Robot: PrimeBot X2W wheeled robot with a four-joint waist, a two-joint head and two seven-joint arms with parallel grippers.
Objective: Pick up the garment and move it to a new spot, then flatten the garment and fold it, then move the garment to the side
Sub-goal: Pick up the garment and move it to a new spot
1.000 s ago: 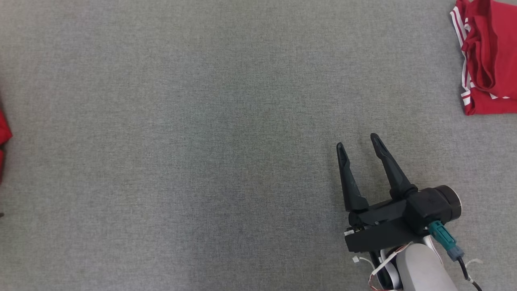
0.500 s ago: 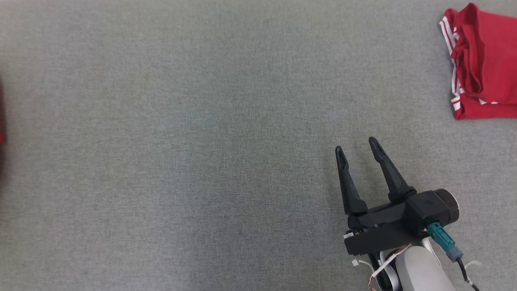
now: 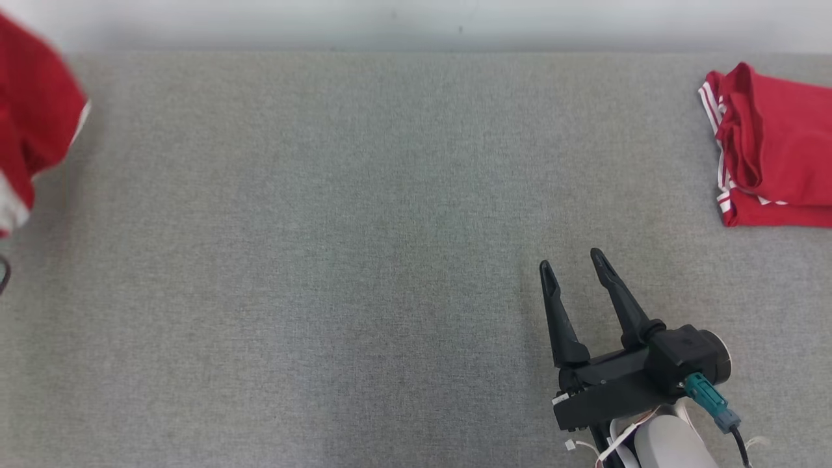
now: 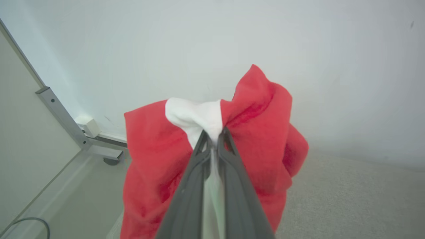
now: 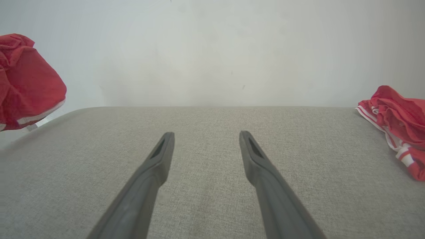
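Observation:
A red garment [image 4: 265,126] with white trim hangs bunched in the air, pinched at its white band by my left gripper [image 4: 213,134], which is shut on it. The same garment [image 3: 29,130] shows at the far left edge of the head view and, in the right wrist view, as a red bundle [image 5: 28,83] lifted above the table's left end. My right gripper [image 3: 572,263] hovers open over the grey table at the lower right, its two fingers [image 5: 159,156] spread with nothing between them.
A second red garment with white stripes [image 3: 773,149] lies folded at the table's far right, also seen at the right of the wrist view [image 5: 398,122]. The grey cloth-covered table [image 3: 338,260] ends at a pale wall. A metal frame post [image 4: 63,116] stands off the left end.
The head camera has tilted up, bringing the wall and the table's far edge into view. The red garment at the left now hangs raised. My right gripper stays open in place.

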